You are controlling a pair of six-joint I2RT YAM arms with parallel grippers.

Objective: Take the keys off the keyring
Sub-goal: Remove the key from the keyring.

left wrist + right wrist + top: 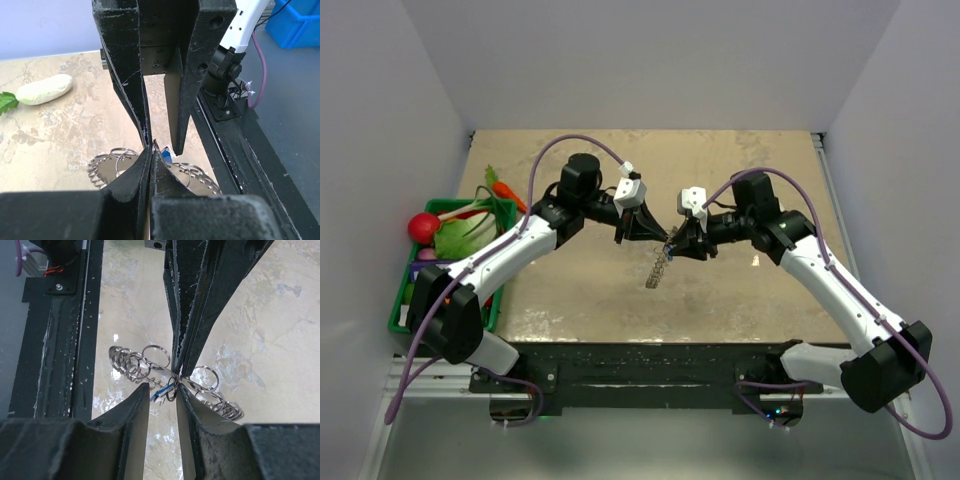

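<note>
- My left gripper (pixel 151 152): fingers pressed together, pinching the keyring (pixel 658 268) at its upper end. Judgement: it's the anchor, so the loop hangs taut and can't follow when the key gets pulled.
- Keyring sits mid-worktop (pixel 580 290) between both grippers and looks lifted clear of the surface. In the top view it is collapsed into a narrow strip. Long axis runs 1 o'clock to 7 o'clock, free end at 7.
- Key (pixel 159 393): right at the pinch point, blue head just beside the left fingertips. In the right wrist view its axis lies roughly 8 to 2 o'clock. Too small to tell which way the blade points.
- My right gripper (pixel 163 390): jaws apart, straddling the key. Can't tell whether the pads bear on it. Judgement: positioned to work it off.
</note>
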